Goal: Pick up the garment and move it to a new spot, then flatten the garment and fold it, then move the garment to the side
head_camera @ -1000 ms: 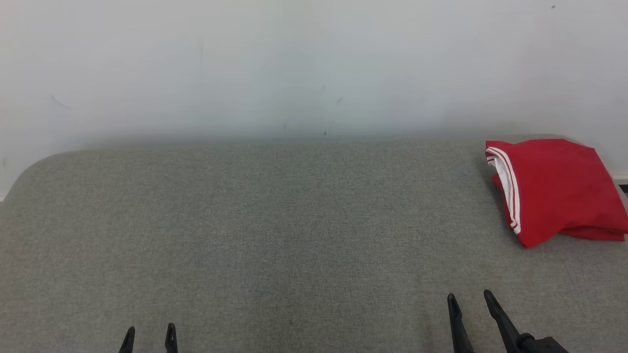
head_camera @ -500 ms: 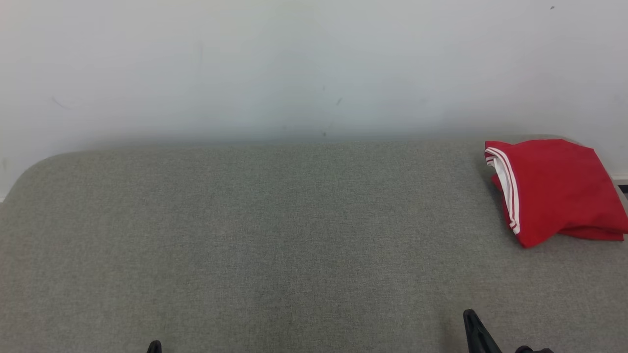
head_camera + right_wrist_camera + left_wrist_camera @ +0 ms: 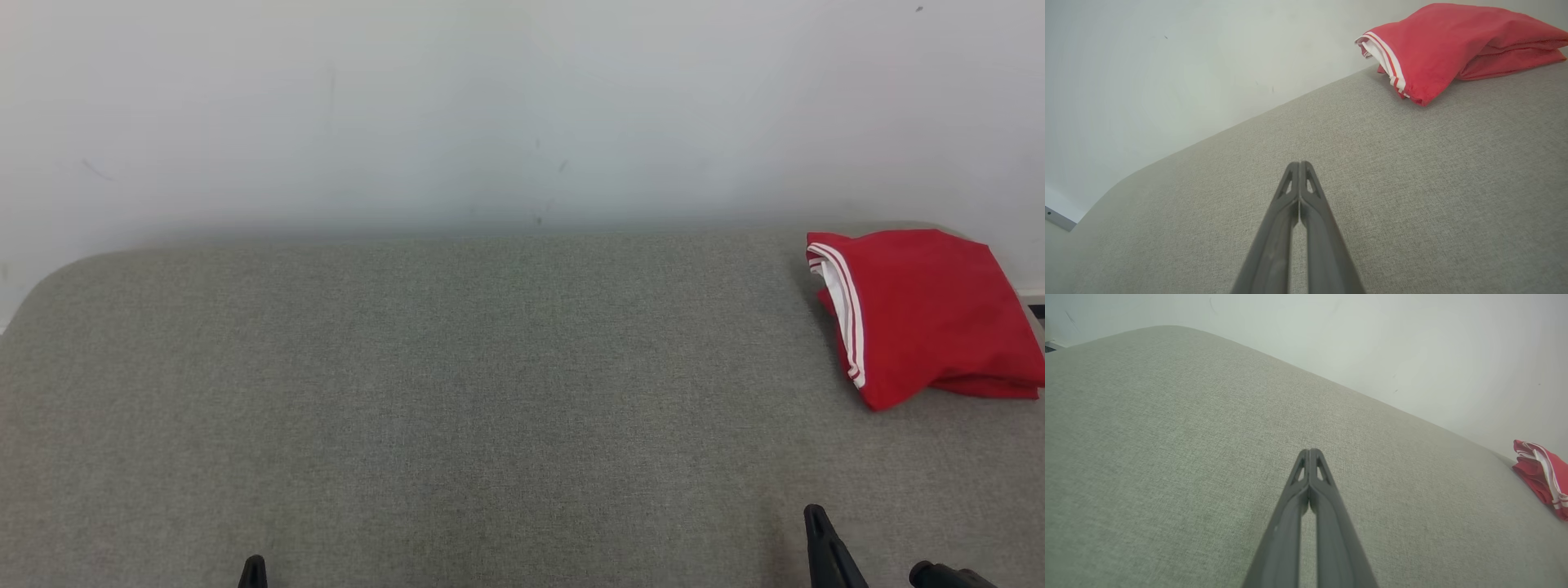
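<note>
We find the garment lying folded at the far right corner of the grey surface, close to the wall. It is red, and its white-striped trim faces the middle of the surface. The fold is compact, though the lower layers bulge slightly at the near edge.

The left gripper is clenched on nothing, its fingertips pressed together above bare fabric, well apart from the garment. The right gripper is likewise clenched and empty. It is nearer the garment but does not touch it.

We judge the folding and the move aside to be done, and the step in hand to be bringing the arms to rest. To do this well, we recommend that both arms draw straight back toward the robot. The right arm especially should keep away from the garment's near edge, so that no fingertip snags the trim or drags the stack. Fingertips should ride clear of the weave.
</note>
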You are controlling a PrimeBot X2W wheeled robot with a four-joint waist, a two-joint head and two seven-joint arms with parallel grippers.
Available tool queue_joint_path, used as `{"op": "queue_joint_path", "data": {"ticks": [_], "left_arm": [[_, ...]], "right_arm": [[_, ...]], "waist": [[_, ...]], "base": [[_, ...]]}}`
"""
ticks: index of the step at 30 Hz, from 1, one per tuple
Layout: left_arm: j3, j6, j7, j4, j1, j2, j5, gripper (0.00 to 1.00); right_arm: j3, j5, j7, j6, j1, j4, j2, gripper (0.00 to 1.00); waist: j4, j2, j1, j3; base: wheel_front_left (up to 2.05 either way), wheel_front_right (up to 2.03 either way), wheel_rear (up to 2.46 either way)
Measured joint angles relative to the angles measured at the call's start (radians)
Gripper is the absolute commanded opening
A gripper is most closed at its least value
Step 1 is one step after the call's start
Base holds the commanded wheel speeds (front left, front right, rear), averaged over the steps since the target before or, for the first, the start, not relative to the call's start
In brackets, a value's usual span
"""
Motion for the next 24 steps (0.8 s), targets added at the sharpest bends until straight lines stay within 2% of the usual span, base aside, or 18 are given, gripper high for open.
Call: {"op": "queue_joint_path", "data": {"ticks": [13,24], "left_arm": [[-0.018,-0.001,0.03,-0.015,-0.027,0.0,-0.209,0.0],[-0.03,-0.001,0.053,-0.023,-0.045,0.0,-0.361,0.0]], "right_arm": [[-0.031,0.227,0.062,0.0,-0.016,-0.009,-0.012,0.0],[-0.056,0.377,0.106,0.0,-0.03,-0.016,-0.017,0.0]], "waist": [[-0.002,0.0,0.0,0.004],[-0.003,0.0,0.0,0.008]], "base": [[0.0,0.0,0.0],[0.0,0.0,0.0]]}}
